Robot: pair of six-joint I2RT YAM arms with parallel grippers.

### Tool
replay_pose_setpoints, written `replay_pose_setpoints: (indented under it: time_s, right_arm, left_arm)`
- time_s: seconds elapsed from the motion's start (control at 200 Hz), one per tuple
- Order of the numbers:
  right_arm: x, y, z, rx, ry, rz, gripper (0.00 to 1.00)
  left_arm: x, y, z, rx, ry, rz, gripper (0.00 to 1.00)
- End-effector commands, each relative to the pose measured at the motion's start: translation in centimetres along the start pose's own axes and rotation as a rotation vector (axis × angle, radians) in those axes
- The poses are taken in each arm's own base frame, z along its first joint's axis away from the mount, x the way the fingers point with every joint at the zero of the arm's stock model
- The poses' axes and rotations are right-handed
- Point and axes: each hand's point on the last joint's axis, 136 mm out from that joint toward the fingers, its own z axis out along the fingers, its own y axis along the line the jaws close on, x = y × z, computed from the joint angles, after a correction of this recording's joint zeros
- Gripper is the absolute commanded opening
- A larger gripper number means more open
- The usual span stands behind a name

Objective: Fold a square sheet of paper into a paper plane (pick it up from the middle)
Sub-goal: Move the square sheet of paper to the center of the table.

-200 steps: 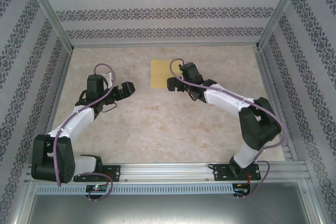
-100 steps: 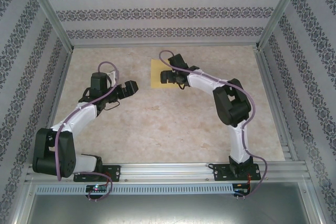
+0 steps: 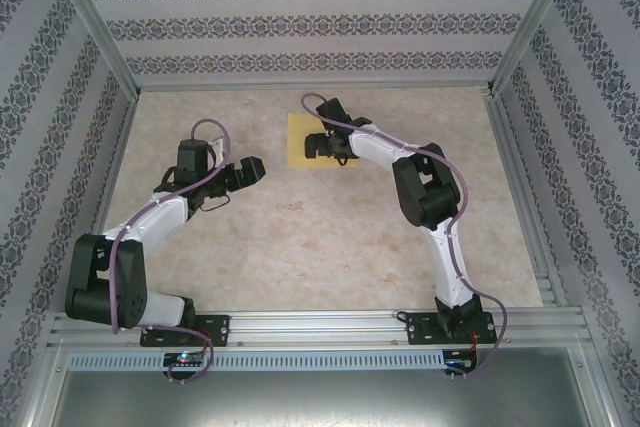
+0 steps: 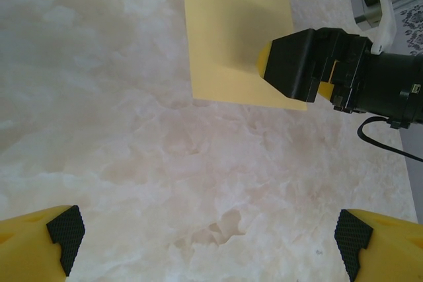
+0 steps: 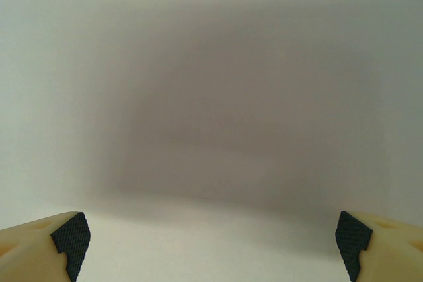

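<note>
The square sheet of paper (image 3: 300,137) is mustard yellow and lies flat on the marble tabletop at the back centre, with no crease that I can see. My right gripper (image 3: 313,146) hovers low over the sheet's right half, jaws open and pointing down at it. In the right wrist view the open gripper (image 5: 211,246) faces a pale, blurred surface with nothing between its fingertips. My left gripper (image 3: 247,170) stands open to the left of the sheet, apart from it. In the left wrist view the sheet (image 4: 228,31) lies ahead of the open left gripper (image 4: 208,249), with the right gripper's fingers (image 4: 297,64) over its near right corner.
The beige marble tabletop (image 3: 300,237) is walled on three sides by patterned panels and metal posts (image 3: 95,32). The right arm's elbow (image 3: 425,192) rises over the table's middle right. A metal rail (image 3: 320,332) runs along the near edge.
The right arm has folded up and reached farther back and left, bringing its gripper over the sheet. The left gripper has crept slightly forward. Both grippers have stayed open.
</note>
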Motion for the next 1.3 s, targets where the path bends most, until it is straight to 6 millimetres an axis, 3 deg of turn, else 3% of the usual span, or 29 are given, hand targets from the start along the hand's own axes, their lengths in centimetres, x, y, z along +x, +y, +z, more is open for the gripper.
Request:
replay_pose_setpoints:
  time_s: [0.0,0.31,0.814,1.094,1.294]
  right_arm:
    - [1.3,0.4,0.8,0.005,0.068,-0.002,0.97]
    - [2.6,-0.5,0.3,0.070,0.144,-0.033,0.94]
    - [6.8,-1.7,-1.0,0.203,0.257,-0.153,0.89]
    - [9.9,-2.5,-2.6,0.248,0.275,-0.225,0.87]
    - [13.0,-1.8,-4.3,0.212,0.285,-0.301,0.87]
  left_arm:
    - [-0.5,-0.8,0.4,0.029,-0.003,0.035,1.00]
    - [0.0,-0.4,0.8,0.020,0.020,0.032,1.00]
    - [0.5,-0.3,1.1,0.021,0.042,0.035,1.00]
    - [0.6,-0.4,0.5,0.016,0.044,0.052,1.00]
    - [0.5,-0.9,-0.3,0.014,0.039,0.055,1.00]
